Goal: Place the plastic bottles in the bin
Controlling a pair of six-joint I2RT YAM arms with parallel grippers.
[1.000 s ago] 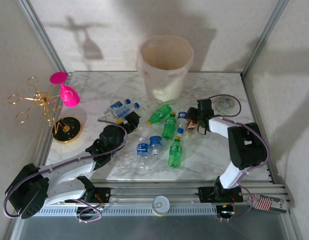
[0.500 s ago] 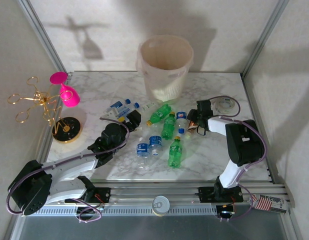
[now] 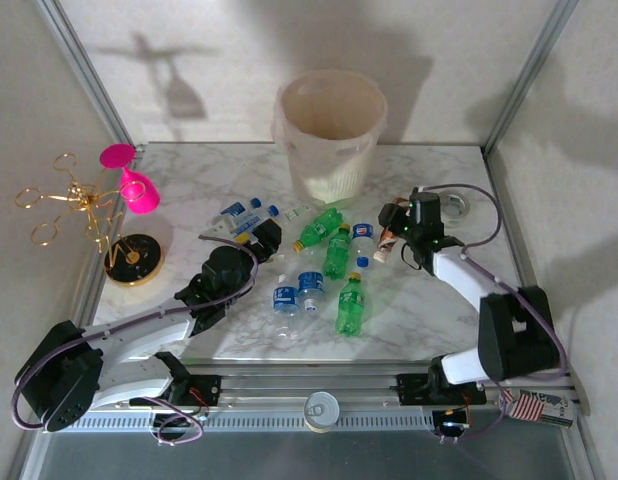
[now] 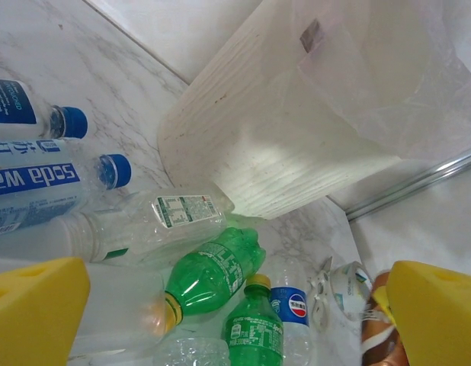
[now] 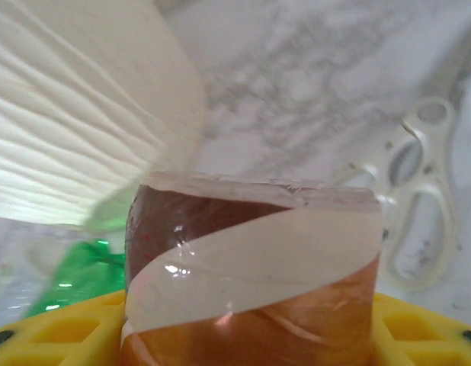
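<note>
Nearest the arm bases, at lower centre of the overhead view, a green bottle [image 3: 350, 305] lies on the marble table [image 3: 439, 330]. Two clear bottles [image 3: 285, 297] with blue labels lie just to its left. A little further back, left of centre, the left gripper [image 3: 261, 238] sits high over the table, its yellow fingers [image 4: 33, 313] spread wide with nothing between them. Its wrist camera looks out over the other bottles [image 4: 213, 274] lying in a loose cluster: green ones in the middle, and clear ones with blue caps toward the upper left of that view. Right of centre, the right gripper [image 3: 389, 230] is clamped on a brown bottle [image 5: 251, 267] whose label has a pale diagonal band. The bottle sits snug between the yellow pads at the bottom of the wrist view. At the left edge stand a pink goblet [image 3: 134, 185] and a gold wire stand [image 3: 69, 200]. Farthest back, at top centre, the cream bin [image 3: 334, 165] stands upright on the table, lined with a bag, and the nearest bottles lie just in front of it.
</note>
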